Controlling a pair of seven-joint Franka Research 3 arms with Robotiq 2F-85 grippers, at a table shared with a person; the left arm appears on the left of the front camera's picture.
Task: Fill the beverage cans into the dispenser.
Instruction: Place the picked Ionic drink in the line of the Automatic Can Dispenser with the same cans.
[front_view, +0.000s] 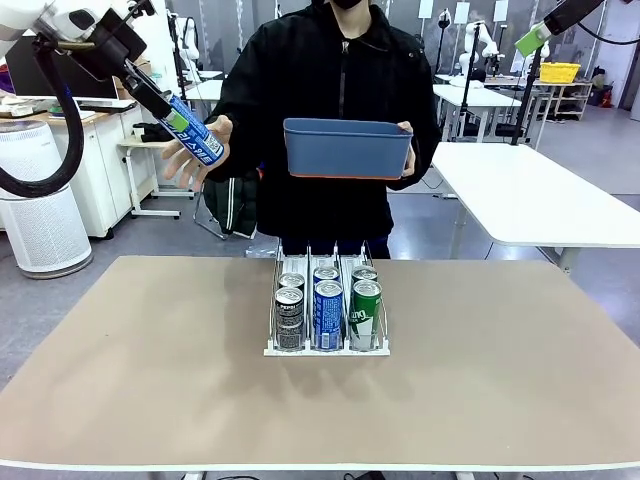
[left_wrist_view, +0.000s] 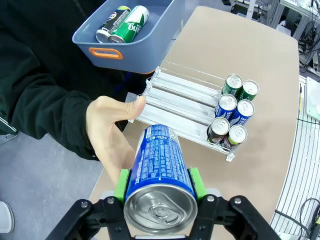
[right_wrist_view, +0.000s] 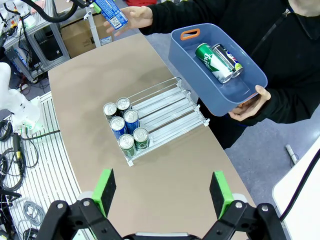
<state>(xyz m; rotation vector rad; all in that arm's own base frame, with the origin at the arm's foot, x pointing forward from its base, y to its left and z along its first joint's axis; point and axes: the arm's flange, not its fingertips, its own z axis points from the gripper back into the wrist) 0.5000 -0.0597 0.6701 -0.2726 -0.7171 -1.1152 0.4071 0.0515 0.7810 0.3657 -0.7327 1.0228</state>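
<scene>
While the left gripper (left_wrist_view: 159, 184) clamps its green pads on the sides of a blue beverage can (left_wrist_view: 159, 162), the can's far end lies against the person's open hand (left_wrist_view: 107, 135), beyond the table's (front_view: 150, 380) far edge. The right gripper (right_wrist_view: 162, 192) hangs high above the table, jaws spread wide, holding nothing. Six cans (front_view: 327, 300) stand at the near end of the dispenser (right_wrist_view: 172, 107), two per lane. The person's other hand (right_wrist_view: 250, 102) holds a blue tub (front_view: 347, 150) carrying two more cans (right_wrist_view: 220, 60).
</scene>
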